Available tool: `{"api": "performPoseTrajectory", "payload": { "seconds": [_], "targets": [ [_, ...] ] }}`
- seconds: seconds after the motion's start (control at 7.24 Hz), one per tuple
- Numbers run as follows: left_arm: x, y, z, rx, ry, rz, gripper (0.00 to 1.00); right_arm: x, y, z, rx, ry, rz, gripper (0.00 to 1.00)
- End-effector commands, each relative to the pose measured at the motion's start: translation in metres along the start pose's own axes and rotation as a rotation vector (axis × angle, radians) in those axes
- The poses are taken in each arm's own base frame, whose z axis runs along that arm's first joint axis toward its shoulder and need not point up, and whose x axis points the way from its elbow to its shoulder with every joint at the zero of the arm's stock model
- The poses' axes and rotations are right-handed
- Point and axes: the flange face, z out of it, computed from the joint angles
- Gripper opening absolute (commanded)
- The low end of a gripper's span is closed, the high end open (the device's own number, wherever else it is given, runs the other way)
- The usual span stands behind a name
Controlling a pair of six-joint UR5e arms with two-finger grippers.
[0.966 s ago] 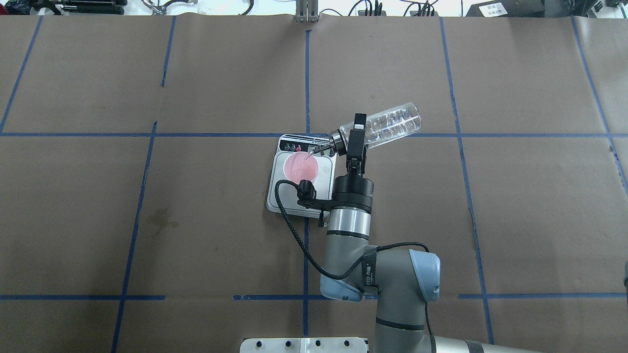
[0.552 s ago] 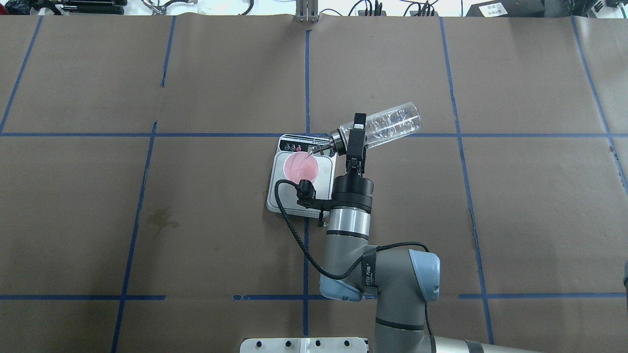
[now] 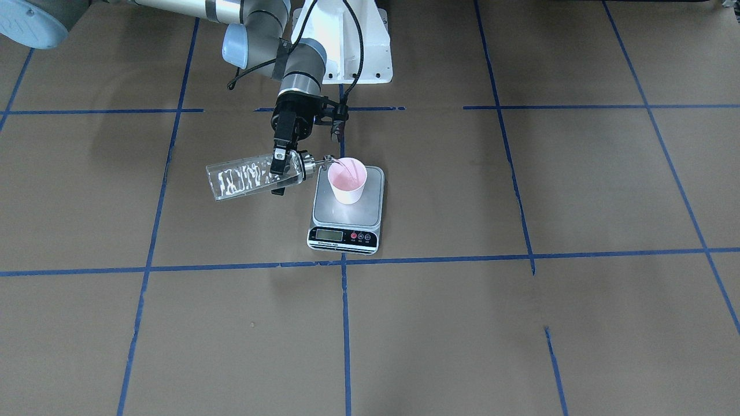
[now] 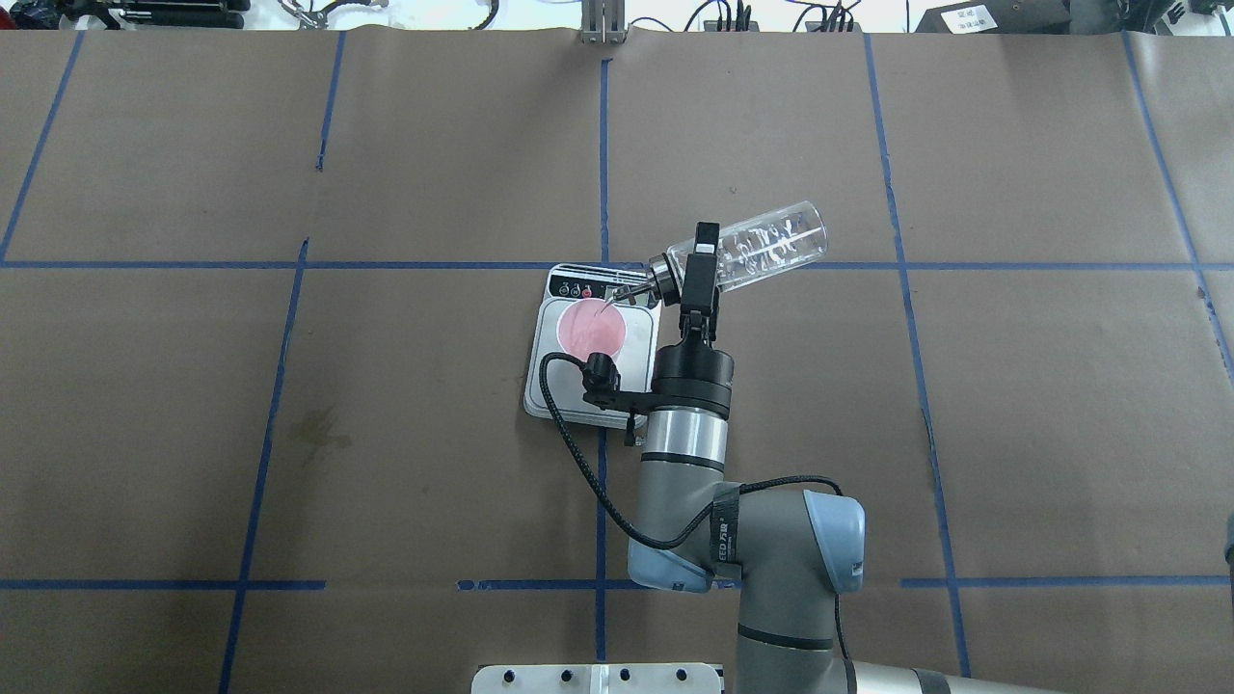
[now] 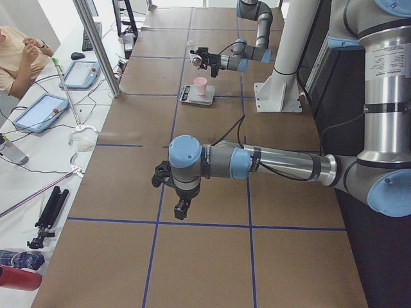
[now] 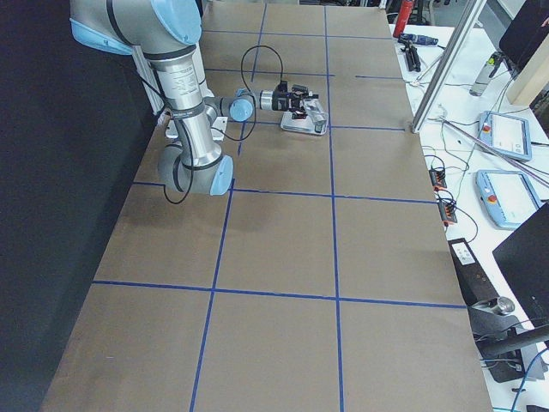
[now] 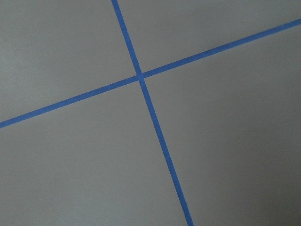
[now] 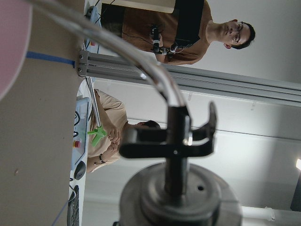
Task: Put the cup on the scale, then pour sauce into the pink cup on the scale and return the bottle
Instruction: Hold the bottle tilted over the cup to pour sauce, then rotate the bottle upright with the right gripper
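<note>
In the overhead view's middle, the scale (image 4: 559, 381) bearing the cup (image 4: 591, 329), the tilted bottle (image 4: 771, 246) over its upper right corner and the right arm (image 4: 684, 453) entering from the bottom edge stand in the way. Open counter (image 4: 145, 434) spreads left, right and above.

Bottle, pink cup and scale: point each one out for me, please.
bottle (image 4: 771, 246), overhead exterior view, on its clear glass body.
cup (image 3: 348, 195), exterior front-facing view, on its outer wall.
scale (image 3: 327, 234), exterior front-facing view, on its front display strip.
</note>
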Motion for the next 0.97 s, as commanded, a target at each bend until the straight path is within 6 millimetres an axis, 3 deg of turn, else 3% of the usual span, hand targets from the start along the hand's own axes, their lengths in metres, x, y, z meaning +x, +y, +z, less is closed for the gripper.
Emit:
{"api": "performPoseTrajectory", "payload": {
  "seconds": [0.0, 0.41, 0.83],
  "targets": [
    [0.000, 0.000, 0.000, 0.000, 0.000, 0.000, 1.00, 0.004, 0.001, -0.001, 0.003, -0.017, 0.074, 0.00],
    [0.000, 0.001, 0.000, 0.000, 0.000, -0.002, 1.00, 0.006, 0.012, -0.007, 0.021, -0.113, 0.305, 0.00],
    [0.000, 0.001, 0.000, 0.001, 0.000, -0.001, 1.00, 0.045, 0.009, -0.011, 0.061, -0.225, 0.573, 0.00]
  ]
}}
